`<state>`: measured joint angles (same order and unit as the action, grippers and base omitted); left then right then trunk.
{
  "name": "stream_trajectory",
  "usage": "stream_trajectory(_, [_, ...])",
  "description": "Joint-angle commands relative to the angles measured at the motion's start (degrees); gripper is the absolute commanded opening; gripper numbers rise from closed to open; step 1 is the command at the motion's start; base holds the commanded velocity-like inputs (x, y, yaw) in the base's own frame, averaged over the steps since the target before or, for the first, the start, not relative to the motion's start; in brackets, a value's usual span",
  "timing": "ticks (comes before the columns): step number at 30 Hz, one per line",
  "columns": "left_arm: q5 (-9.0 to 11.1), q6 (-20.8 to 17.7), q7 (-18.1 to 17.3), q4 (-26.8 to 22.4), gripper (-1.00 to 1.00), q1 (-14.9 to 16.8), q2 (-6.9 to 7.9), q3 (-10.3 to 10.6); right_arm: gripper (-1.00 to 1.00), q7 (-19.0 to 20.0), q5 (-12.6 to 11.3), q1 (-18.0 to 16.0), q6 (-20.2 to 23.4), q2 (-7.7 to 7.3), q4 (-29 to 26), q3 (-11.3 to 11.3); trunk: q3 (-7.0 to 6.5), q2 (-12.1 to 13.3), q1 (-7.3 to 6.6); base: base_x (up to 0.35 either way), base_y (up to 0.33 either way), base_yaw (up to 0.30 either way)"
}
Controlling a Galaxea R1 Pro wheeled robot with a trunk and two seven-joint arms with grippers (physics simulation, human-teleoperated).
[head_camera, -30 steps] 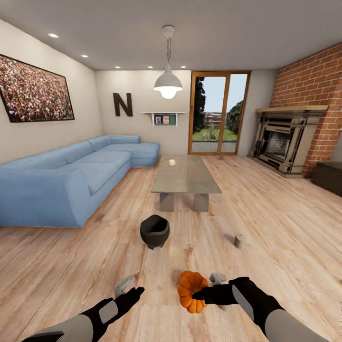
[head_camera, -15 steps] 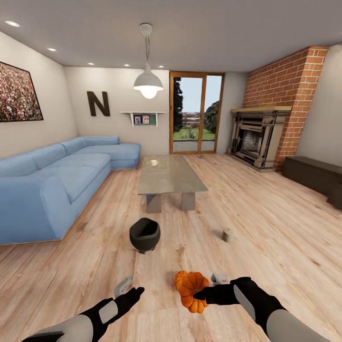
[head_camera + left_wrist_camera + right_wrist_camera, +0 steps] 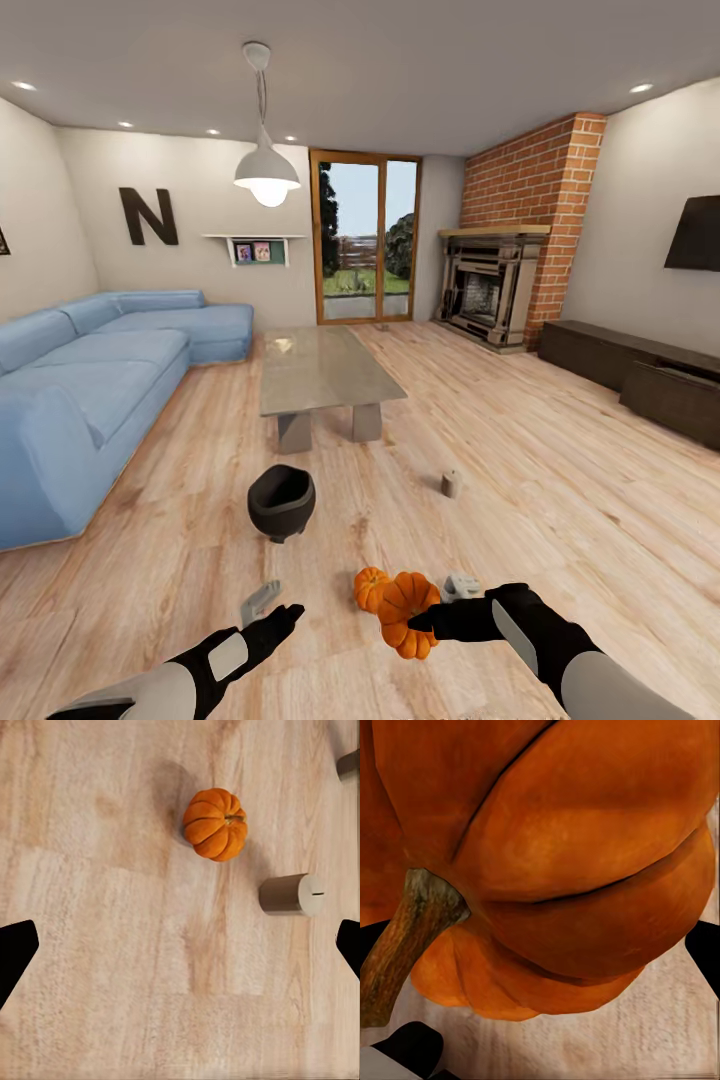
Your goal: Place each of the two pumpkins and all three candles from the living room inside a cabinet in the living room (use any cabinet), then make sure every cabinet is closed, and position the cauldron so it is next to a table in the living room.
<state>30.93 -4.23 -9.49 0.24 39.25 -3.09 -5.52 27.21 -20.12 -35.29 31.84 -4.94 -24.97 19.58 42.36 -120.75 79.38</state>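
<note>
Your head camera has swung right since a second ago, bringing the dark cabinet [image 3: 640, 375] along the right wall into view, with open plank floor [image 3: 560, 500] between you and it. Your right gripper [image 3: 420, 622] stays clamped on one pumpkin [image 3: 408, 628]; the second pumpkin [image 3: 370, 590] sits on the floor just behind it. Your left gripper [image 3: 285, 620] hangs open and empty, with the cauldron [image 3: 281, 502] standing apart from the table [image 3: 315, 375], near its front edge.
</note>
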Motion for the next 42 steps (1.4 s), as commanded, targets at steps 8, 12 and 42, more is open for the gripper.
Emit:
stream_trajectory(8, [0.09, -0.25, -0.11, 0.02, 1.00, 0.04, 0.01, -0.45, -1.00, -0.17, -0.27, -0.04, 0.24, 0.01, -0.11, 0.28, 0.04, -0.03, -0.01, 0.000, 0.013, -0.297])
stream_trajectory(12, [0.09, -0.25, -0.05, 0.02, 1.00, 0.04, 0.01, -0.45, -1.00, -0.21, -0.27, -0.04, 0.24, -0.03, -0.08, 0.28, -0.04, -0.03, -0.01, 0.000, 0.001, -0.297])
stream_trajectory(42, [0.09, -0.34, 0.00, 0.02, 1.00, 0.04, 0.01, -0.45, -1.00, -0.37, -0.27, -0.06, 0.29, 0.01, -0.08, 0.24, -0.42, -0.03, -0.01, 0.166, 0.063, -0.297])
